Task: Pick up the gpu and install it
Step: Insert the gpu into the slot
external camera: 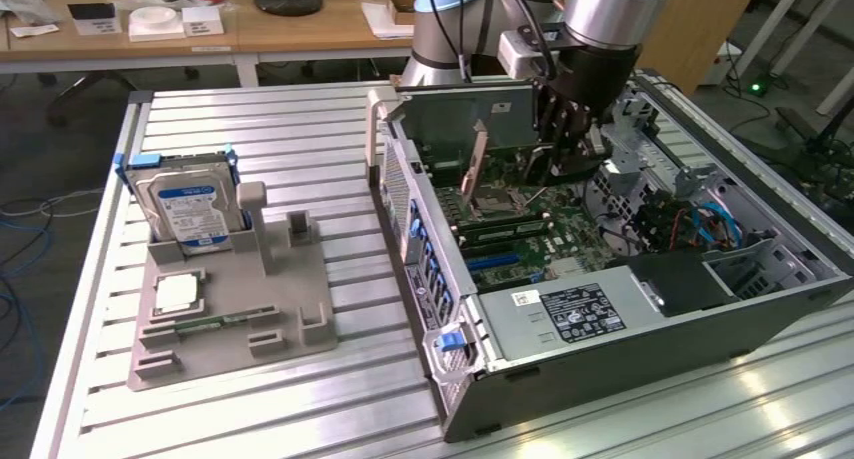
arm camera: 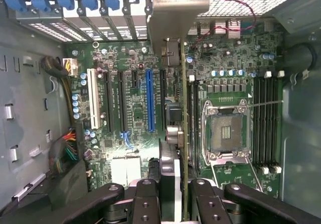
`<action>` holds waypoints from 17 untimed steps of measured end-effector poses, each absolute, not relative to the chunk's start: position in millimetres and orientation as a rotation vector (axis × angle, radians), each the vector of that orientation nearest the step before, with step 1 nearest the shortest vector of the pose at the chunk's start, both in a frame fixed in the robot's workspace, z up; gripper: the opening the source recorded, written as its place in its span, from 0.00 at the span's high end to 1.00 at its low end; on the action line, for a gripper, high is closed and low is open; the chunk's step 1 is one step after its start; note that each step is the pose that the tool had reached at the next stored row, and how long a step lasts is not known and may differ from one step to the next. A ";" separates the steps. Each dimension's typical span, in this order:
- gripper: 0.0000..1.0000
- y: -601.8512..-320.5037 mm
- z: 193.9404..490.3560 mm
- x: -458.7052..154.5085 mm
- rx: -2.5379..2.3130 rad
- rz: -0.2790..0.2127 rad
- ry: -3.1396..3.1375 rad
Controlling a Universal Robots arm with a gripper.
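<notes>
The gpu (arm camera: 183, 114) is pinched edge-on by the tool (arm camera: 174, 188), held over the motherboard (arm camera: 134, 99) inside the opened computer case (external camera: 627, 324).

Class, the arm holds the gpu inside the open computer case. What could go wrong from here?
1. The gpu, gripped edge-on by the hand, appears between the blue slot and the CPU socket. Lowered off-line, it might strike board parts.
2. Its metal bracket is near thin red wires and could snag them.
</notes>
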State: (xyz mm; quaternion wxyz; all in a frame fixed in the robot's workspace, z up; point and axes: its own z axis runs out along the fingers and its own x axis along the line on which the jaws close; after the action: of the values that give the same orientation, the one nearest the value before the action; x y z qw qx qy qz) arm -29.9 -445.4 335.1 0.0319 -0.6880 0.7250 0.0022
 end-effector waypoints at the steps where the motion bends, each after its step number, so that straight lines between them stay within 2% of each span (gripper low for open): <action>1: 0.72 -445.7 334.6 -29.9 -2.126 0.007 2.226; 17: 0.72 -447.1 323.5 -34.2 -2.154 0.009 2.200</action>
State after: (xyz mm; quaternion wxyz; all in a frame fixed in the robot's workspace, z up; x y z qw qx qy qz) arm -34.2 -447.1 323.5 0.0315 -0.6992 0.7142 0.0030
